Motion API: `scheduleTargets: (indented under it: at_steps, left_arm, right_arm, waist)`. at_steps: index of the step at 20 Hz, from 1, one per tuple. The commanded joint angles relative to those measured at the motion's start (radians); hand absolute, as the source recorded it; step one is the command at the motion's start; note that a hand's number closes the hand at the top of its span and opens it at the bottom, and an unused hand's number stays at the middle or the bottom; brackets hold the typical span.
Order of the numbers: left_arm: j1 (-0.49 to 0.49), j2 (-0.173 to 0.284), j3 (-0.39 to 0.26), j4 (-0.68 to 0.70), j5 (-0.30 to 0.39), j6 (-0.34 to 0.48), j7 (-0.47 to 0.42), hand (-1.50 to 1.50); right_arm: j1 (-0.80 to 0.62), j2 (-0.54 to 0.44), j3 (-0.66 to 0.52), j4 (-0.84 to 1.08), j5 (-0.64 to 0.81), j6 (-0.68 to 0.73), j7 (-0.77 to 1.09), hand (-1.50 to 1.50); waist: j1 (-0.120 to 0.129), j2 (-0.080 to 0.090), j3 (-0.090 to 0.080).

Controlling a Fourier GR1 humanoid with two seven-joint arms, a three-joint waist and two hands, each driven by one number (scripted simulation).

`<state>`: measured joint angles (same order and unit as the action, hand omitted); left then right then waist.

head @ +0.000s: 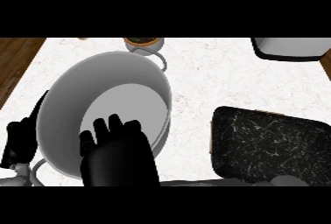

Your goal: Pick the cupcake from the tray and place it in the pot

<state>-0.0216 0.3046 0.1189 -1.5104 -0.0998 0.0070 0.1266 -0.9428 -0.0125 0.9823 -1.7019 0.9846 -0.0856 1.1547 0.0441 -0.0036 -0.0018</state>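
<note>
A large grey pot fills the counter's left half, and the part of its floor that shows is bare. My right hand hangs over the pot's near rim, back toward me, fingers curled down. The cupcake shows nowhere; it is hidden inside that hand. The black marbled tray lies at the right with nothing on it. My left hand rests open at the left edge, just outside the pot's wall.
A small pot with a plant stands at the back, right behind the big pot's far handle. A white appliance sits at the back right corner. The counter's left edge runs close beside the pot.
</note>
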Motion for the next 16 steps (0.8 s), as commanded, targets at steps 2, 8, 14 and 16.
scheduleTargets:
  at_steps: [2, 8, 14, 16]
  left_arm:
    - [0.017, -0.032, -0.021, 0.014, -0.015, 0.01, -0.029, 0.0]
    - [-0.033, -0.017, -0.003, 0.042, -0.009, -0.003, -0.008, 0.0]
    - [0.002, 0.004, 0.017, -0.034, 0.015, -0.03, 0.025, 0.0]
    - [0.027, -0.036, -0.034, -0.065, -0.024, -0.005, 0.03, 0.0]
  right_arm:
    - [-0.102, 0.012, -0.065, 0.132, -0.076, -0.127, 0.116, 1.5]
    - [-0.176, 0.012, -0.092, 0.363, -0.169, -0.244, -0.024, 1.5]
    - [-0.239, 0.012, -0.112, 0.663, -0.286, -0.334, -0.215, 1.5]
    - [-0.276, 0.012, -0.104, 0.763, -0.301, -0.333, -0.273, 1.5]
  waist:
    - [0.0, 0.004, 0.0]
    - [-0.006, 0.009, 0.0]
    - [0.014, 0.012, 0.0]
    - [0.02, 0.013, 0.0]
